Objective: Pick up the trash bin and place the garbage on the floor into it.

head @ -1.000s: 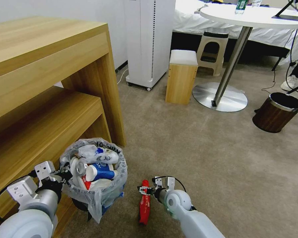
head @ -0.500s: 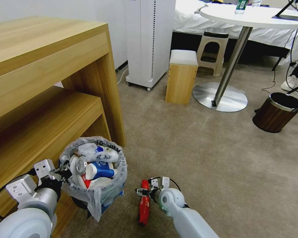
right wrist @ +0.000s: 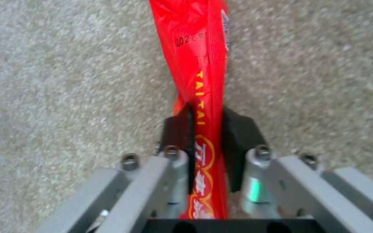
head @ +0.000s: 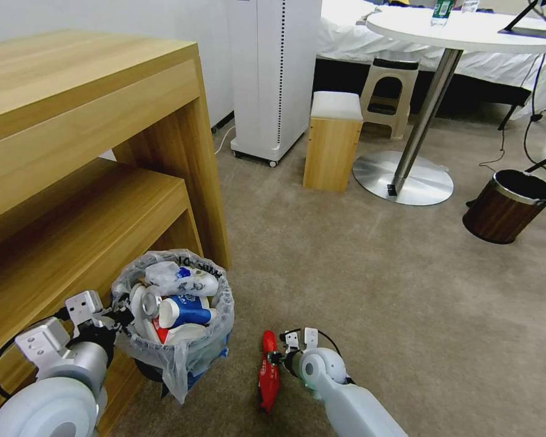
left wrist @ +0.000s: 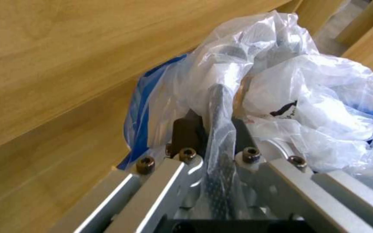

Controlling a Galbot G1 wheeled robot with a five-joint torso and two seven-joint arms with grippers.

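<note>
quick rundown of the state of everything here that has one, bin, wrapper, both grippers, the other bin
trash bin: upright, lined, nearly full of litter, held at its rim.
red wrapper: pinched nearer one end, over the carpet.
left gripper: shut on the bin's bagged rim.
right gripper: shut on the red wrapper.
brown bin: upright on the carpet, open-topped.

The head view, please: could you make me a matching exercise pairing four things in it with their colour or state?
Things:
1. red wrapper
2. trash bin
3. brown bin
4. round table

States:
A. stands at right on the carpet
B. pinched by the right end effector
C. white top, bottle on it
D. bagged rim held by the left end effector

Pairs: 1-B, 2-D, 3-A, 4-C
</note>
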